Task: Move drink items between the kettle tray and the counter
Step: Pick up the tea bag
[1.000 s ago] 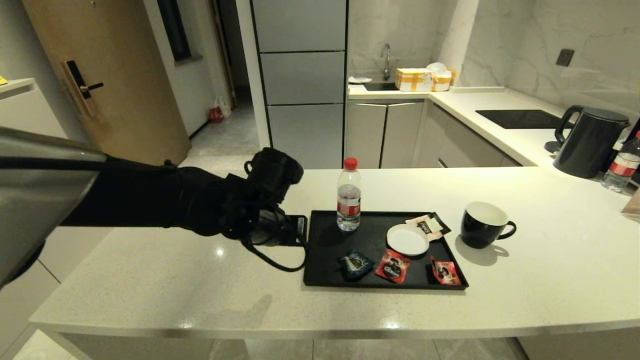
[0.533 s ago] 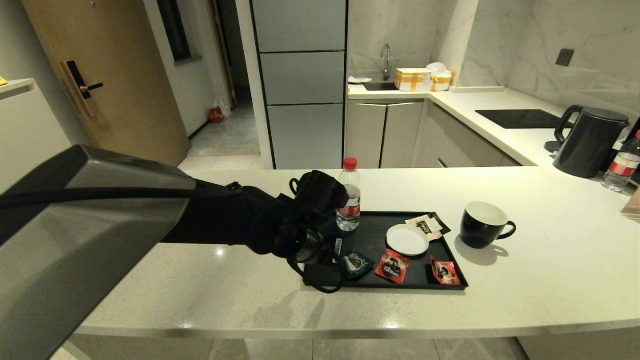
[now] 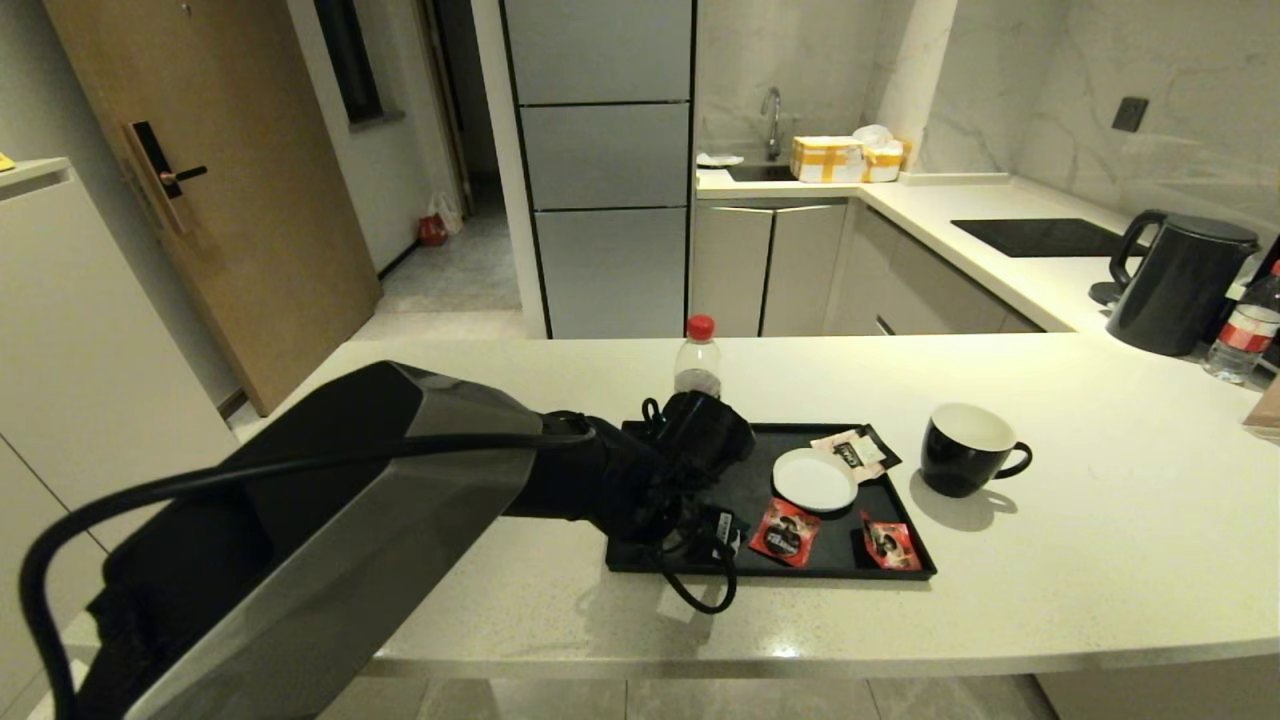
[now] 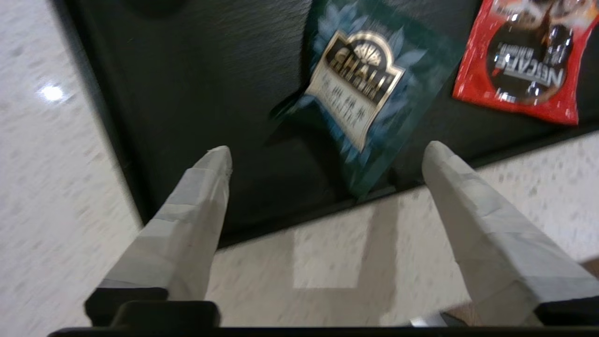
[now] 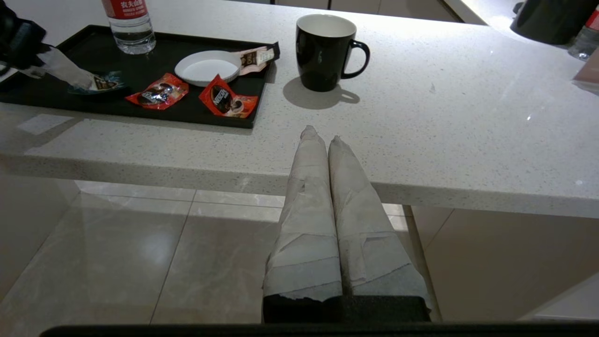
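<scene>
The teal sachet [image 4: 369, 103] lies flat at the front left of the black kettle tray [image 4: 187, 93], one corner against the front rim. My left gripper [image 4: 326, 150] hovers open just above it, fingertips spread wide either side of that corner and holding nothing. In the head view the left gripper [image 3: 705, 520] hides the sachet. The black mug [image 3: 965, 450] stands upright on the counter [image 3: 1100, 520], just right of the tray [image 3: 740, 485]. My right gripper [image 5: 323, 135] is shut and empty, parked low in front of the counter edge.
On the tray are a red-capped water bottle [image 3: 697, 365], a white saucer [image 3: 815, 480], two red sachets [image 3: 785, 530] [image 3: 890, 543] and a pale sachet [image 3: 850, 450]. A black kettle [image 3: 1180, 280] and another bottle [image 3: 1240, 335] stand far right.
My left arm has swung right, from beside the tray's left edge to over its front left corner, and lowered above the teal sachet. Mug, tray and sachets have not moved.
</scene>
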{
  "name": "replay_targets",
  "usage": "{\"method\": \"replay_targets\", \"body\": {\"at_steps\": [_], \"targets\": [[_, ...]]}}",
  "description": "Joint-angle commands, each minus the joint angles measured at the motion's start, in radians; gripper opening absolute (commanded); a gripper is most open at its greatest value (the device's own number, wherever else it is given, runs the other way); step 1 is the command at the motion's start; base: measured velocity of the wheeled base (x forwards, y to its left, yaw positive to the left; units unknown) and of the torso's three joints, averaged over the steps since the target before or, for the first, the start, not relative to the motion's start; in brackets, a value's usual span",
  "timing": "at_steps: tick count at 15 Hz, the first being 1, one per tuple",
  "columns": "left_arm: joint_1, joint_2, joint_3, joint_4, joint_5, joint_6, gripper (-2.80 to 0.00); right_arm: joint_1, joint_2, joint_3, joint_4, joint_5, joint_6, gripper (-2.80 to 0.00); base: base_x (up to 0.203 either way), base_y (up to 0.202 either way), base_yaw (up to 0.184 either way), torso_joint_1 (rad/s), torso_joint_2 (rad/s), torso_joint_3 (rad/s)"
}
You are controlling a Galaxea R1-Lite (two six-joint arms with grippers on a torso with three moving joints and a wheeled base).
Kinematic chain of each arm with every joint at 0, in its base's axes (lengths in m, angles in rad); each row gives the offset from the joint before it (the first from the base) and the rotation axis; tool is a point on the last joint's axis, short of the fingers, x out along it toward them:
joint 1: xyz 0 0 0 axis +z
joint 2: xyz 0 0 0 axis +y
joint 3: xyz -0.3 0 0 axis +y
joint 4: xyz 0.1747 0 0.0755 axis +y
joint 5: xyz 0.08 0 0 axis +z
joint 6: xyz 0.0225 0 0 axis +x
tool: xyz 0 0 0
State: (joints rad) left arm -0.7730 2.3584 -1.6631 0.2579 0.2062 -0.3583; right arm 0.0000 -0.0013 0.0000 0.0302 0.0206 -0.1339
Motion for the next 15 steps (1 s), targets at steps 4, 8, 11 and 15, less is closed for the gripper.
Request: {"method": "replay_targets", "body": {"at_steps": [4, 8, 11, 15], "targets": [[0.000, 0.085, -0.057, 0.001, 0.004, -0.008, 0.00, 0.000, 0.000, 0.003, 0.000, 0.001, -0.001, -2.80, 0.000, 0.000, 0.000, 0.000, 0.00, 0.000], [0.008, 0.127, -0.155, 0.000, 0.016, -0.027, 0.00, 0.000, 0.000, 0.003, 0.000, 0.001, -0.001, -2.80, 0.000, 0.000, 0.000, 0.000, 0.00, 0.000], [0.008, 0.127, -0.155, 0.000, 0.016, -0.027, 0.00, 0.000, 0.000, 0.003, 0.000, 0.001, -0.001, -2.80, 0.000, 0.000, 0.000, 0.000, 0.00, 0.000], [0.008, 0.178, -0.237, 0.000, 0.052, -0.030, -2.80, 0.000, 0.000, 0.003, 0.000, 0.001, -0.001, -2.80, 0.000, 0.000, 0.000, 0.000, 0.00, 0.000]]}}
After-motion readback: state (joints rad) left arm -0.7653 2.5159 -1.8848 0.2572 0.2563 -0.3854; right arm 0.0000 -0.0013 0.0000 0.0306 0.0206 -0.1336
